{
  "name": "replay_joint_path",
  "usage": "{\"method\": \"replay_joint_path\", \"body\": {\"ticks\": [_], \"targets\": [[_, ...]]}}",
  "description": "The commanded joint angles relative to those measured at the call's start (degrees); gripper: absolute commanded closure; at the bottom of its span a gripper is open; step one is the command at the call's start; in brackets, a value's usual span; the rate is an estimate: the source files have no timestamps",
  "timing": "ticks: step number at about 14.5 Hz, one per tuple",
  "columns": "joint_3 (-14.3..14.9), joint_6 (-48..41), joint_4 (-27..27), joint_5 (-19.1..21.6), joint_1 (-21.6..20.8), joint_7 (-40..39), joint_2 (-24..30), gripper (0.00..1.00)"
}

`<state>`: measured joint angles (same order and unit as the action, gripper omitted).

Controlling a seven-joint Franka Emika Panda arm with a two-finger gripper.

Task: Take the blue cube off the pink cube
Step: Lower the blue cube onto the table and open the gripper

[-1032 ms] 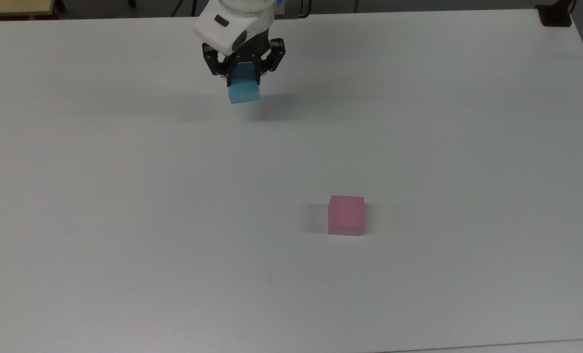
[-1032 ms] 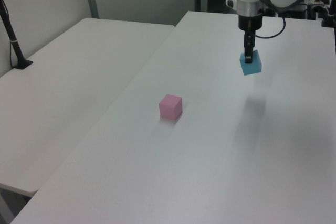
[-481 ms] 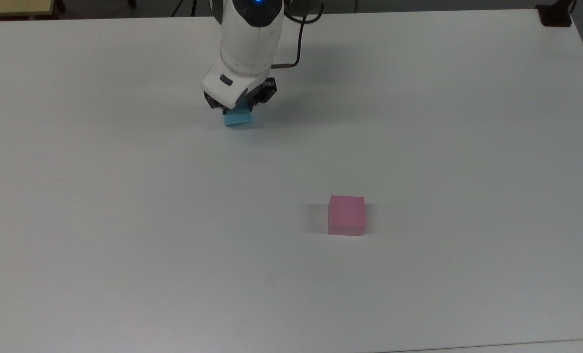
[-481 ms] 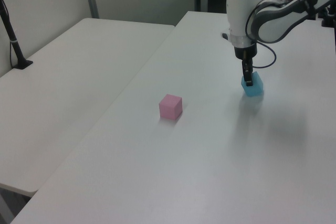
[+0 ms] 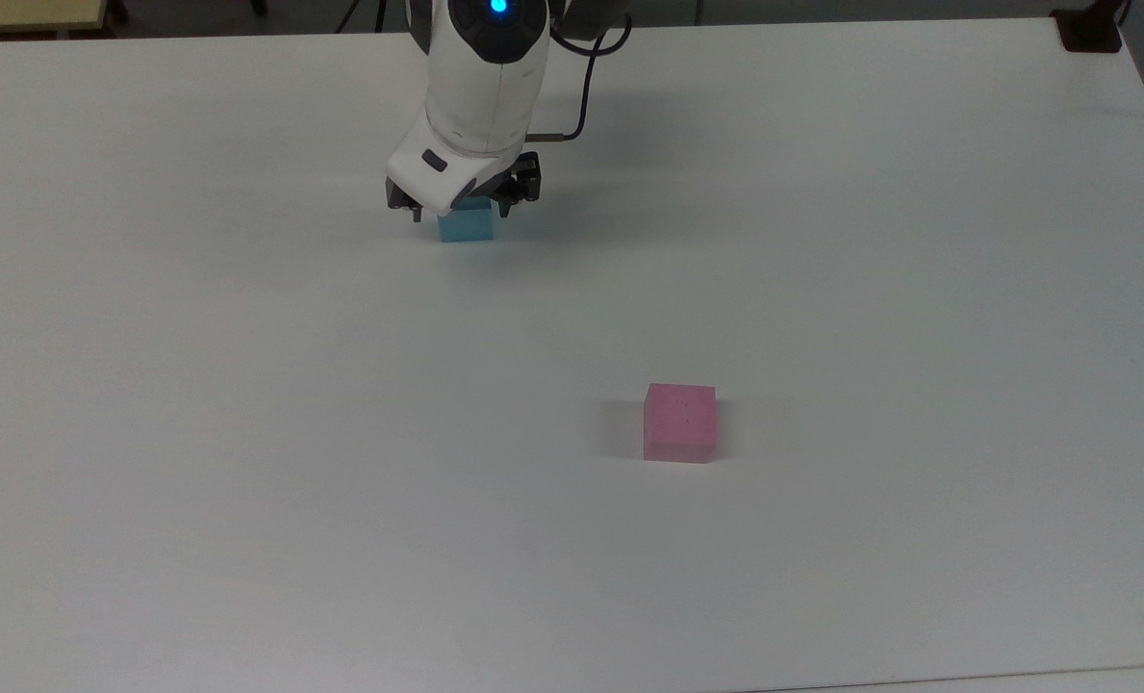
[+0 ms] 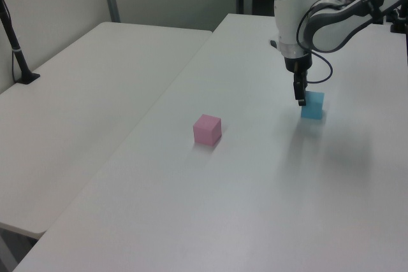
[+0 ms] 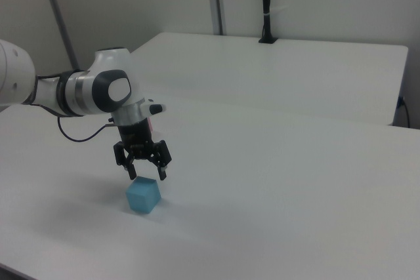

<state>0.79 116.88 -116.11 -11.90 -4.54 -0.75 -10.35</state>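
Since cubes lie apart: separation judged done.
Blue cube (image 7: 143, 195): flat on surface (image 5: 822, 241), well apart from pink cube (image 5: 680, 423).
Gripper (image 7: 144, 174): spread apart just above blue cube, holding nothing.
Left: only withdrawal from blue cube.

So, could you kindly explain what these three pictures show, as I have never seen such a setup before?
This is a white robot arm ending in a gripper, a two-fingered hand. Three fixed cameras watch one white table: the top view looks down from above, and the left view and right view look across from either side. Two small cubes lie on the table. The blue cube sits on the table just below the gripper, whose jaws stand open and apart from it, so nothing is held. The pink cube stands alone, well away from the blue one, toward the top view's lower right.
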Motion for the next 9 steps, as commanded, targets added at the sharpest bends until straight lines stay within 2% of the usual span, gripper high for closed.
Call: {"method": "replay_joint_path", "body": {"ticks": [1,3,4,5,7,9], "targets": [[-0.88,-7.53,4.82,2.48,0.50,1.10,2.96,0.00],[-0.70,-11.74,9.65,5.38,0.68,0.84,5.16,0.00],[-0.70,-16.38,13.76,5.74,0.68,1.79,6.12,0.00],[-0.70,-19.03,16.94,5.83,0.76,5.72,7.09,0.00],[-0.70,-19.76,18.81,5.83,1.20,11.88,8.93,0.00],[-0.96,-21.26,18.82,5.92,1.20,11.56,10.35,0.00]]}}
